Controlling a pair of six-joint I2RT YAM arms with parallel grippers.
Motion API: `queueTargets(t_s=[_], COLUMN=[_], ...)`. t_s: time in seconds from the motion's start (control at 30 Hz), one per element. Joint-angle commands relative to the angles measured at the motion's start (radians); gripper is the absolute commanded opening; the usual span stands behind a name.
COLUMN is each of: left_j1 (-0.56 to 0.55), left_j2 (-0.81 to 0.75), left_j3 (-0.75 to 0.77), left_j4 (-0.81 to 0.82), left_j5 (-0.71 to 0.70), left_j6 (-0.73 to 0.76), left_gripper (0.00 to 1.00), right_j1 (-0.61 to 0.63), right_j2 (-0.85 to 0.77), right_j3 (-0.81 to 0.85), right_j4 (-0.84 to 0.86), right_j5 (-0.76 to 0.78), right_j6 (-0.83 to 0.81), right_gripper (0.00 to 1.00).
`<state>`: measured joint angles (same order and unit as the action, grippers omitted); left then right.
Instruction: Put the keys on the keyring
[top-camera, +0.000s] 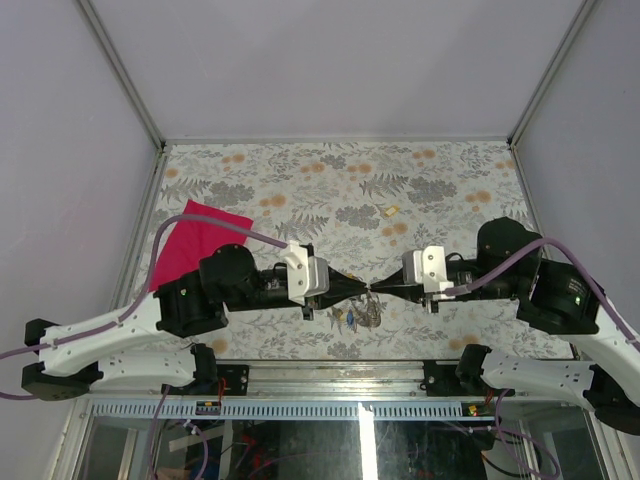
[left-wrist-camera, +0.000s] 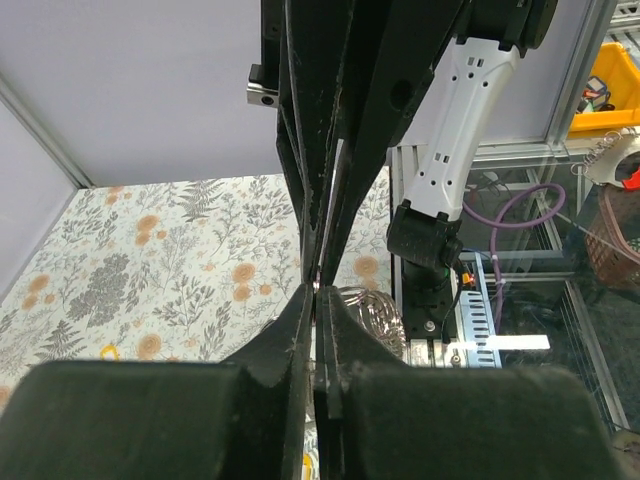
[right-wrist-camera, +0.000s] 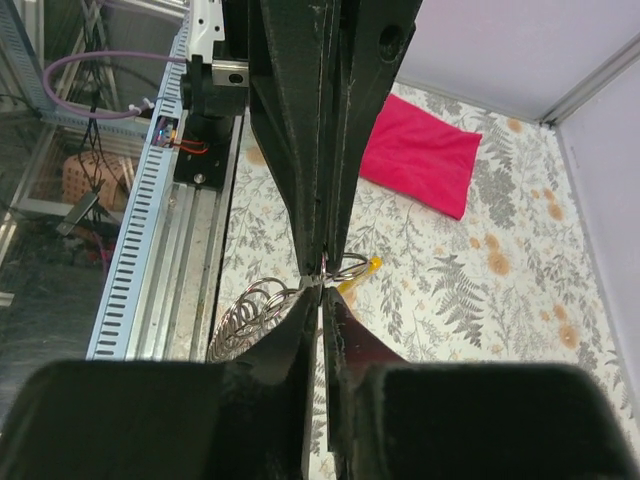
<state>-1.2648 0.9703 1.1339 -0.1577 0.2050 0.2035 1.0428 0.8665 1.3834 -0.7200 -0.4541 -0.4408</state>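
Top view, grippers: left gripper (top-camera: 358, 289) and right gripper (top-camera: 380, 290) are both pinched closed, tip to tip, in a line parallel to the table's (top-camera: 450, 180) near edge.
Top view, keyring: keyring (top-camera: 369, 312) with keys (top-camera: 348, 318) sits just nearward of those tips, equally close to both arms.
Left wrist, keyring: coils (left-wrist-camera: 365, 305) lie just right of the closed tips.
Right wrist, keyring: coils (right-wrist-camera: 250, 315) lie just left; a loop touches the tips; whether it is gripped, cannot tell.

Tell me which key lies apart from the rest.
The yellow-capped key, alone out on the floral table. The other keys are bunched with the keyring in the air at the gripper tips.
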Motion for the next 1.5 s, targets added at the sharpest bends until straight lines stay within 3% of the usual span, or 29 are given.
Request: queueTargets(t_s=[0.0,0.13,0.47,0.57,0.7,0.83,0.93,1.07,1.27,1.47], left_j1=[-0.002,-0.003,0.034,0.142,0.367,0.494,0.529,0.538,0.539,0.539], left_j2=[-0.062,-0.137,-0.208,-0.188,-0.16,-0.146,-0.136,-0.139,-0.155,-0.151], left_j3=[-0.028,-0.094,-0.181,-0.192,-0.248,-0.289,-0.297,-0.303,-0.313,-0.314], left_j4=[0.145,0.277,0.419,0.468,0.648,0.805,0.855,0.881,0.889,0.907], left_j5=[0.003,0.015,0.026,0.153,0.377,0.477,0.504,0.513,0.524,0.543], left_j6=[-0.033,-0.056,-0.098,-0.178,-0.354,-0.48,-0.516,-0.536,-0.545,-0.555], left_gripper=[0.0,0.0,0.0,0.0,0.0,0.0,0.0,0.0,0.0,0.0], right_j1=[0.004,0.003,0.003,0.004,0.003,0.004,0.002,-0.053,-0.343,-0.368], right_j2=[-0.059,-0.119,-0.218,-0.219,-0.2,-0.182,-0.143,-0.087,-0.082,-0.073], right_j3=[-0.035,-0.112,-0.358,-0.382,-0.341,-0.334,-0.34,-0.341,-0.462,-0.513], right_j4=[0.168,0.31,0.774,0.822,0.76,0.735,0.747,0.817,1.231,1.447], right_j5=[-0.018,-0.004,0.074,0.109,0.16,0.177,0.12,-0.069,-0.369,-0.309], right_j6=[0.041,0.087,0.296,0.331,0.345,0.363,0.382,0.451,0.818,0.903], right_gripper=[0.14,0.3,0.38,0.41,0.47,0.49,0.49,0.51,0.51,0.45])
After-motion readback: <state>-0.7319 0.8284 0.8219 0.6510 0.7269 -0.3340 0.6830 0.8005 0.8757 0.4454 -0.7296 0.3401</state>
